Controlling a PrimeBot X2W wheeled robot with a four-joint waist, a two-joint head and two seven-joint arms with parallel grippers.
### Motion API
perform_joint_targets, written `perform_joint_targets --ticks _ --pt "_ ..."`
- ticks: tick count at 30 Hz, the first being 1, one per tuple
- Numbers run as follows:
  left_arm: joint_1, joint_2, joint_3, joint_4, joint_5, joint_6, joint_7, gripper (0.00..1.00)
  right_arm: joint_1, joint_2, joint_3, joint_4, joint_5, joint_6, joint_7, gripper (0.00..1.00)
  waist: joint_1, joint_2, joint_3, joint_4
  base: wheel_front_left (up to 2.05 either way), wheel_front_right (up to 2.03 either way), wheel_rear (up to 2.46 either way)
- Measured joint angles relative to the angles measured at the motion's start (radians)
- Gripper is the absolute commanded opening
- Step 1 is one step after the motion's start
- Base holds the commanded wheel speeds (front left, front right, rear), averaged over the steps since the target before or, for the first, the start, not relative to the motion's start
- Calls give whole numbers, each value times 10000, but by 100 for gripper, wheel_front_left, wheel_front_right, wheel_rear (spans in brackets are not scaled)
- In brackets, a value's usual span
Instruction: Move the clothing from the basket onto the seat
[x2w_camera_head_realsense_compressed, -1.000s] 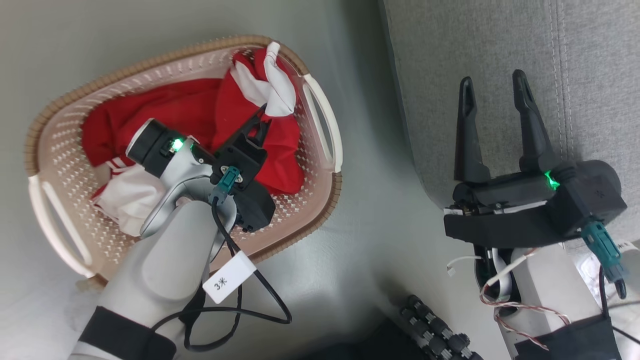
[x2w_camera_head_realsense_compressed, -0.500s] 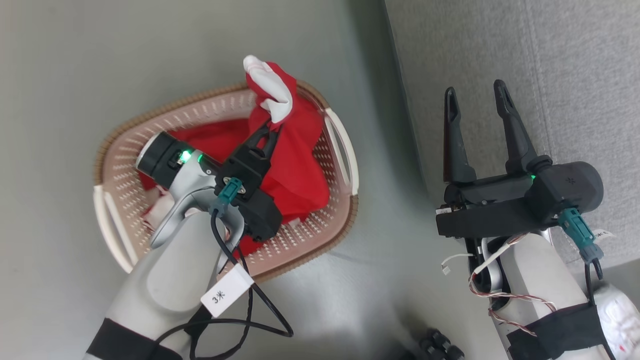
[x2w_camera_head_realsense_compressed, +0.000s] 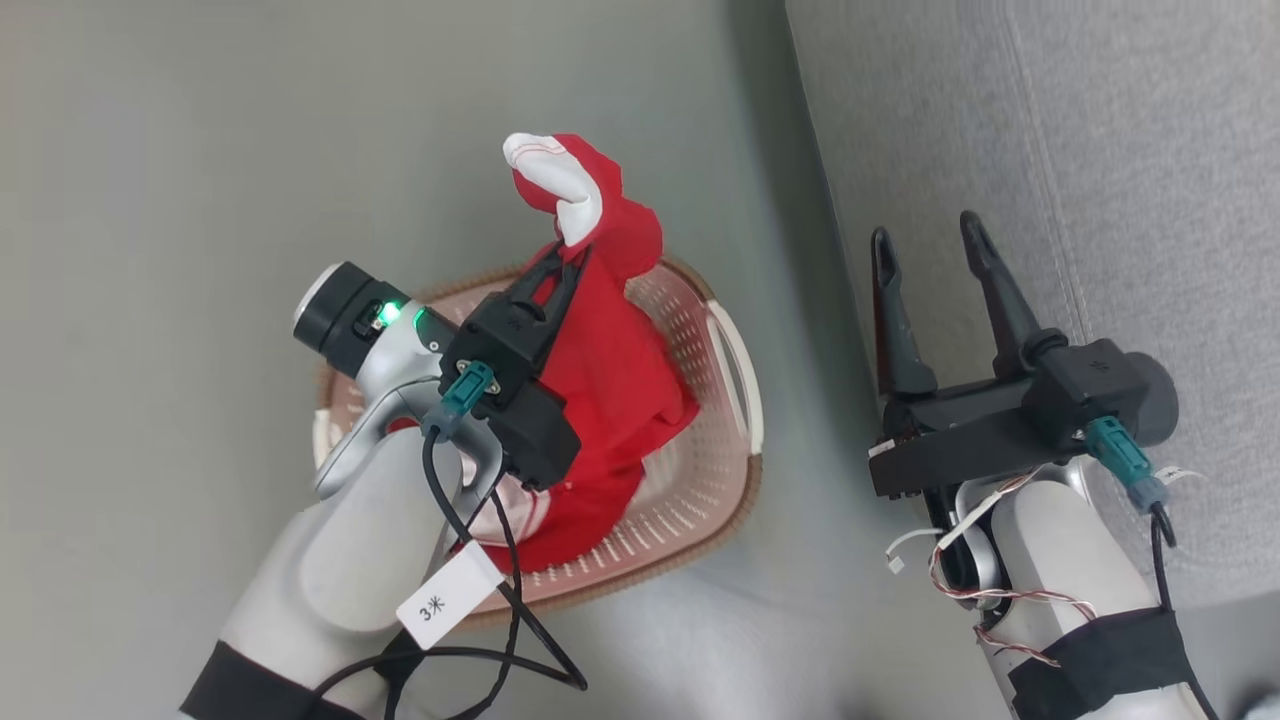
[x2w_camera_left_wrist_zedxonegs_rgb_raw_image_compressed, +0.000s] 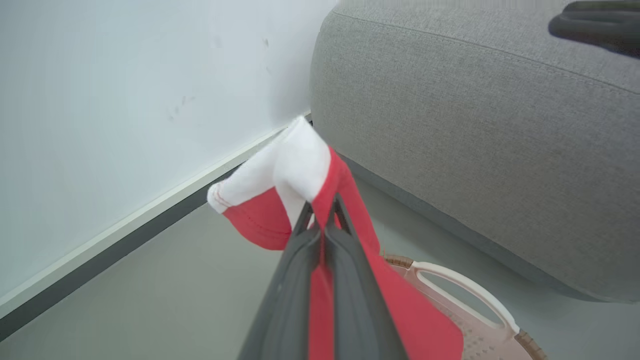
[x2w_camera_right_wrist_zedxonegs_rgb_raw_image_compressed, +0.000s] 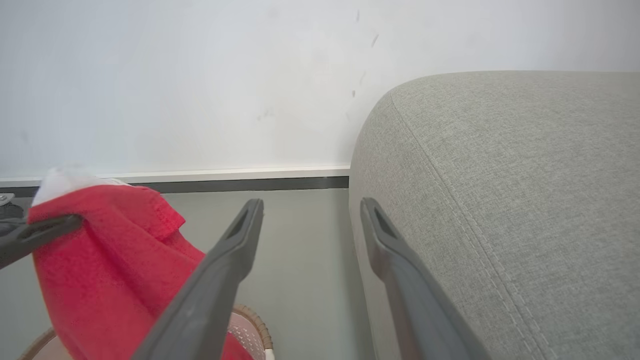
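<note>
The left gripper (x2w_camera_head_realsense_compressed: 572, 256) pinches a red garment (x2w_camera_head_realsense_compressed: 605, 350) just below its white cuff (x2w_camera_head_realsense_compressed: 560, 180), its 2 dark fingers pressed together on the cloth. The cuff pokes out past the fingertips, while the rest of the fabric hangs from the grip down into the cream basket (x2w_camera_head_realsense_compressed: 738, 385). The basket sits on the grey floor (x2w_camera_head_realsense_compressed: 200, 150) near the grey sofa seat (x2w_camera_head_realsense_compressed: 1100, 150). The pinched end of the garment is above the basket rim and apart from the seat. In the left wrist view the seat's rounded corner rises beyond the held cloth. The right gripper (x2w_camera_head_realsense_compressed: 925, 238) hovers at the seat's edge, its 2 fingers spread apart and holding nothing.
</note>
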Motion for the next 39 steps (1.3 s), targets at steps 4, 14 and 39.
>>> perform_joint_targets --ticks 4,14,39 --pt "110 33 -127 -42 -134 -10 0 0 0 -6 15 374 0 127 0 100 0 0 -531 219 0 0 0" --pt "337 -4 8 -196 -909 -90 -2 0 194 -12 19 1143 19 428 0 100 0 0 -1873 643 0 0 0" --pt "595 -50 -880 65 -2483 -155 -2 0 925 -38 1396 2809 259 1457 2 100 -1 0 -5215 1202 0 0 0"
